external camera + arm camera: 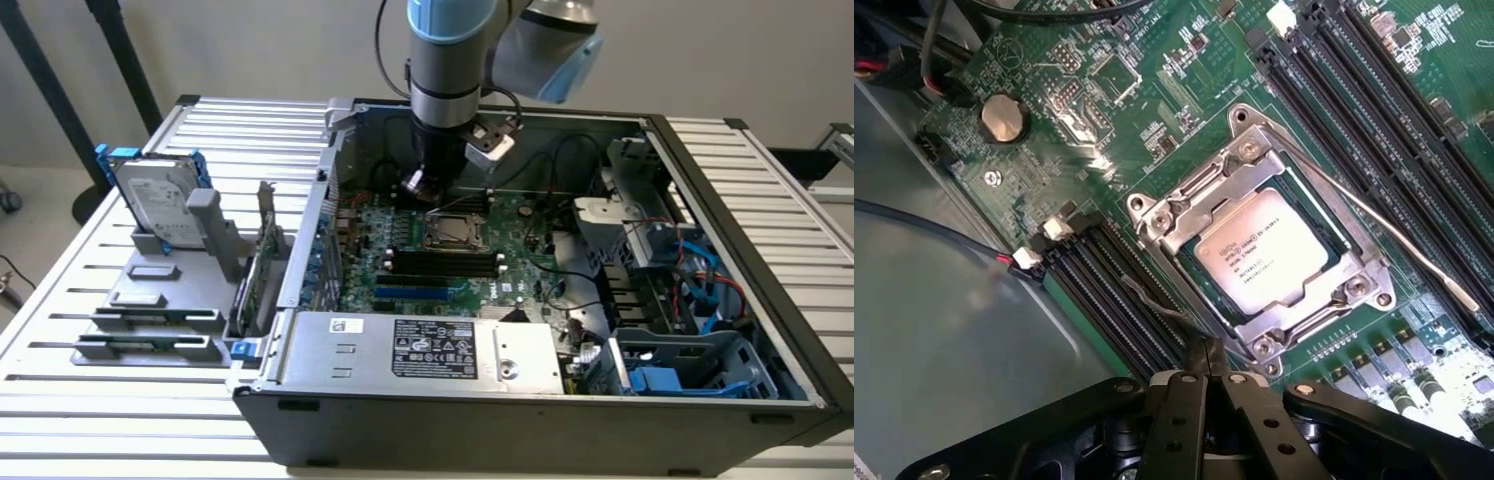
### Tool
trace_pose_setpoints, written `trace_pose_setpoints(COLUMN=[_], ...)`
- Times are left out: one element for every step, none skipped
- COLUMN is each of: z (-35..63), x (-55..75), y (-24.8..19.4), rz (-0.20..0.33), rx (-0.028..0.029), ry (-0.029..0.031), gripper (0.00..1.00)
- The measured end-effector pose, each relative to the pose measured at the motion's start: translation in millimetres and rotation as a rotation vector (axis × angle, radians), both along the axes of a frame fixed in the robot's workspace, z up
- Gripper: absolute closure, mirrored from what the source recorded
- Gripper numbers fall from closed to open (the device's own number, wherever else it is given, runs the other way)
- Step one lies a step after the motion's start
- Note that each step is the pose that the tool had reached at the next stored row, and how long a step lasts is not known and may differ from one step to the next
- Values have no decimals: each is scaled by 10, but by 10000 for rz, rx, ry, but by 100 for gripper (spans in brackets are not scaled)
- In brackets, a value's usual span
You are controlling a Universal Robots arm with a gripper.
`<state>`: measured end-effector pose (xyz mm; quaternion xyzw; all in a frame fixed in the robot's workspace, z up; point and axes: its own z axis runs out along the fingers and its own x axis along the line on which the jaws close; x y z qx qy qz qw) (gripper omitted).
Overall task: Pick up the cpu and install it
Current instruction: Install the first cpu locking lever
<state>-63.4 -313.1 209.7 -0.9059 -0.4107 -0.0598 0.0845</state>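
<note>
As the arm hangs over the open computer case (694, 300) on the slatted table (80, 330) in the exterior view, its gripper (419, 184) sits low inside the case, just above the green motherboard (400, 270) and just beside the processor socket (454, 232). The cpu (457, 231) appears to lie already within that socket frame, a pale square amid dark surrounds. To the exterior view's left, outside the case, a silver hard drive (154, 205) with blue brackets stands upright in a grey parts holder (167, 300), well apart from the work.

In the wrist view, the cpu (1266, 262) lies flat and square in the socket (1154, 215), printed lettering facing up, with the metal retention frame around it and a thin lever wire (1399, 245) running along one side. The gripper (1204, 352) has its fingers pressed together, tips meeting, with nothing pinched between them; it is near the socket's edge but apart from the chip. Rows of memory slots (1374, 130) flank the socket.

The pick-up and seating seem done, judging by how the chip lies; the step in hand looks like finishing the installation. That would call for care near the frame and lever, since any sideways nudge could disturb the seated chip.
</note>
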Motion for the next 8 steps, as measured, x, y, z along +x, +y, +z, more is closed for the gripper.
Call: trace_pose_setpoints(z=[0,0,-1,-1,-1,-1,-2,-4], x=[-9,-16,-17,-17,-18,-18,-18,-18], y=[1,2,2,2,2,2,1,2], rz=[0,-1,0,3,6,8,11,13], rx=[-1,0,1,0,0,0,-1,0], ry=[-1,-2,-3,-2,-2,-2,-2,-3], gripper=[89,89,89,89,89,89,89,89])
